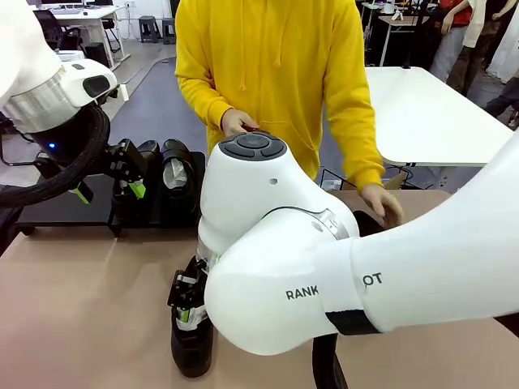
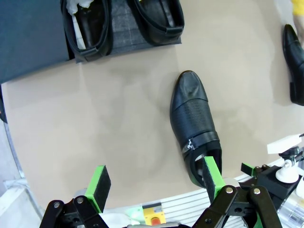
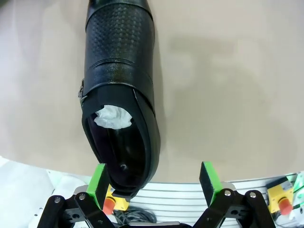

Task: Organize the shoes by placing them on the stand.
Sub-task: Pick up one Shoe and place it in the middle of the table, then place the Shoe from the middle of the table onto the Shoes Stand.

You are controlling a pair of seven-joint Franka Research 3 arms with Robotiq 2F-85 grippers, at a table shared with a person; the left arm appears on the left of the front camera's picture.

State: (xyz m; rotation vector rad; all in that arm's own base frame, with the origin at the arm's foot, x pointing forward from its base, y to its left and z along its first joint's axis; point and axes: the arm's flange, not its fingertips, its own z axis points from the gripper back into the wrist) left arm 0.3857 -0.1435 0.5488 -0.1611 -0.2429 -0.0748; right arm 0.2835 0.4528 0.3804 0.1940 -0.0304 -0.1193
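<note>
Half done (two shoes on the stand), so with left gripper and right gripper gaping empty, centre the right over the heel of the third shoe on the table before squeezing.

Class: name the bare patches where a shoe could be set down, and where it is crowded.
Free: the left part of the stand, beside its two shoes; the tabletop between stand and loose shoe. Crowded: around that loose shoe, under the right claw.
</note>
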